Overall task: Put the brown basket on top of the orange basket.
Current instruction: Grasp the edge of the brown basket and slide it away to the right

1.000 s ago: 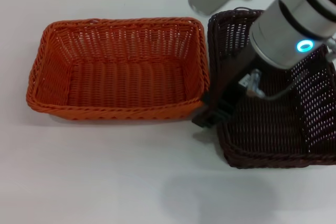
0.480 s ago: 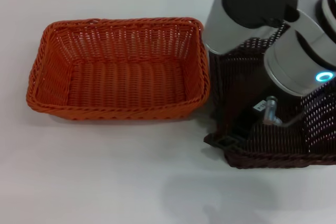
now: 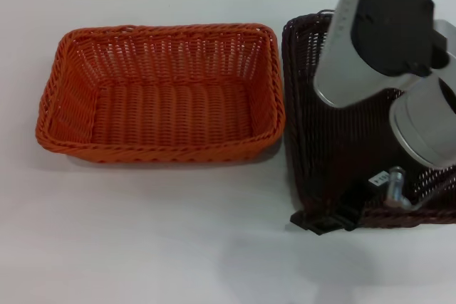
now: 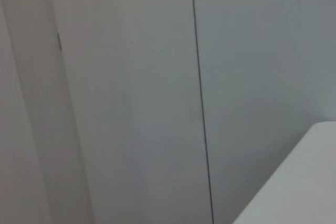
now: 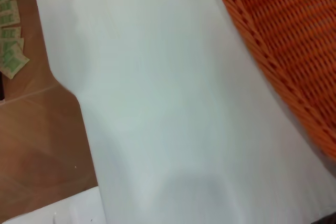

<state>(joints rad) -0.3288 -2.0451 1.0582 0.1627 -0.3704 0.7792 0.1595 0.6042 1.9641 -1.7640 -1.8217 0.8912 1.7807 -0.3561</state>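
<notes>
Right hand (image 3: 324,220) sits at the near left corner of the brown basket (image 3: 320,126), its dark fingers at the rim there; whether they are clamped on the weave or merely set against it cannot be told. Above it the right arm crosses over the basket's right half. That basket rests on the white desk (image 3: 142,233), just beside the orange basket (image 3: 160,94) to its left, their sides nearly touching. The left hand is out of sight; its wrist camera faces a pale wall panel.
</notes>
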